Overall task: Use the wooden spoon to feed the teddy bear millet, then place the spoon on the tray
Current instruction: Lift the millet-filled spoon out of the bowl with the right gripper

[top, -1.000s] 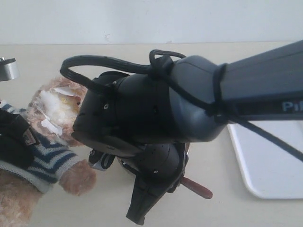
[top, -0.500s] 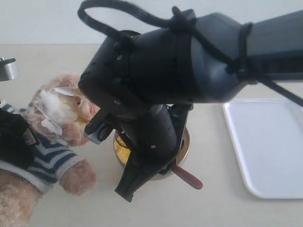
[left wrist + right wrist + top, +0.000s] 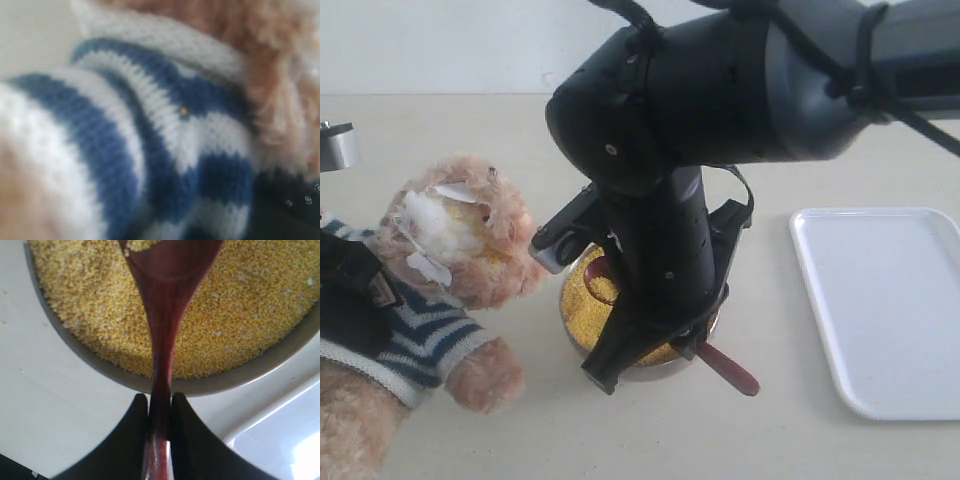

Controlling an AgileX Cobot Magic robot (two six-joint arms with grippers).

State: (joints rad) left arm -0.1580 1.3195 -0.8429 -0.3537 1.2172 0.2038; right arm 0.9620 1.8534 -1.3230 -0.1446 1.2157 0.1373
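Exterior view: the teddy bear [image 3: 460, 240] sits at frame left and the tray [image 3: 880, 300] at right. At centre the right gripper [image 3: 692, 335] holds the wooden spoon [image 3: 730, 368] over the millet [image 3: 582, 300].

Left wrist view: the bear's striped shirt [image 3: 165, 125] fills the frame, and it is unclear whether the left gripper [image 3: 342, 300] grips anything.

Right wrist view: the jaws are clamped on the spoon's handle, beside the metal bowl [image 3: 100, 362].

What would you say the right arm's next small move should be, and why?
Probably carry the wooden spoon level toward the teddy bear: the right gripper is shut on its handle, its bowl is over the millet with a few grains on it, and the bear's face is close beside.
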